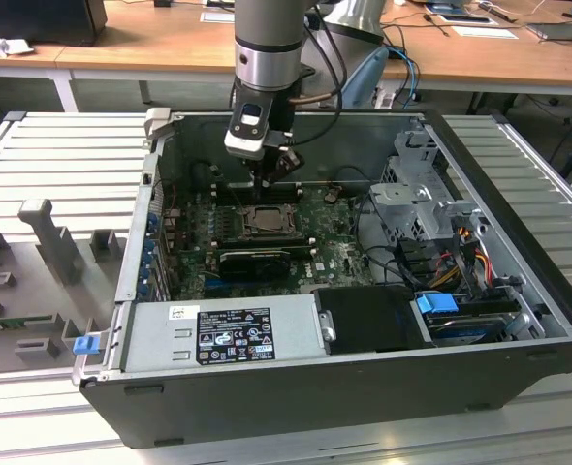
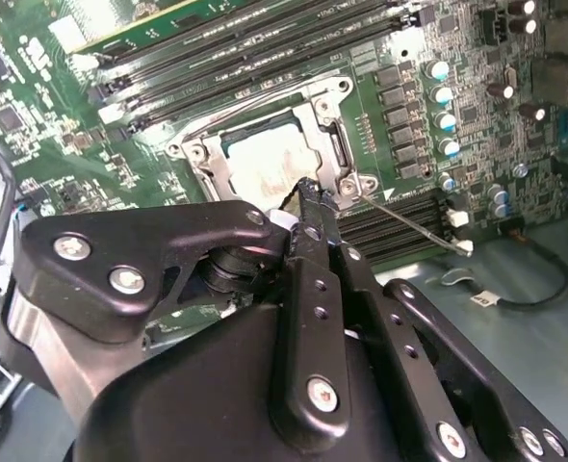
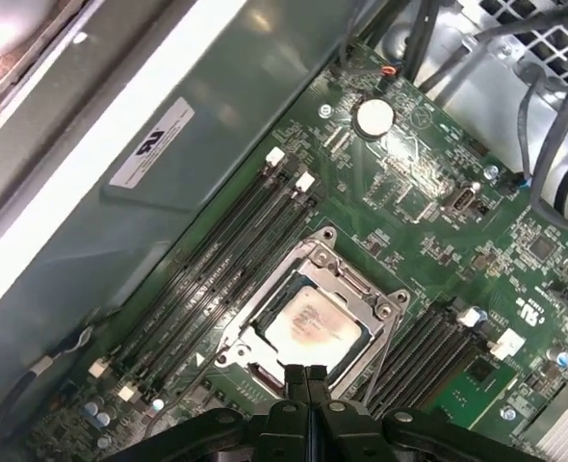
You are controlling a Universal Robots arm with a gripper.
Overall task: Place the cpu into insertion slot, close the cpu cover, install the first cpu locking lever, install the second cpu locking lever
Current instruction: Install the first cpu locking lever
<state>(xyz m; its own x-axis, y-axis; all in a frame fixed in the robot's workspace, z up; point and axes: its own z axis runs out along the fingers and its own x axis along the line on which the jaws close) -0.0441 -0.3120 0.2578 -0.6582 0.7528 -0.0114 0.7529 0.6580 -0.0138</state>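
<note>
Chip (image 3: 313,322) sits flat in the socket (image 1: 265,221), and the metal cover (image 3: 353,281) looks folded down around it, so the first two steps read as done. Levers look unfinished: a thin lever rod (image 2: 409,221) angles away from the socket corner and appears unlatched. The other lever is not clear. Gripper (image 3: 309,373) has its fingers pressed together with nothing between them, tips right at the cover's edge near that corner. Room is tight: memory slots (image 3: 217,279) run just beside the socket on both sides, a row of capacitors (image 2: 443,96) is near, and the case wall (image 3: 168,221) lies beyond the slots.
</note>
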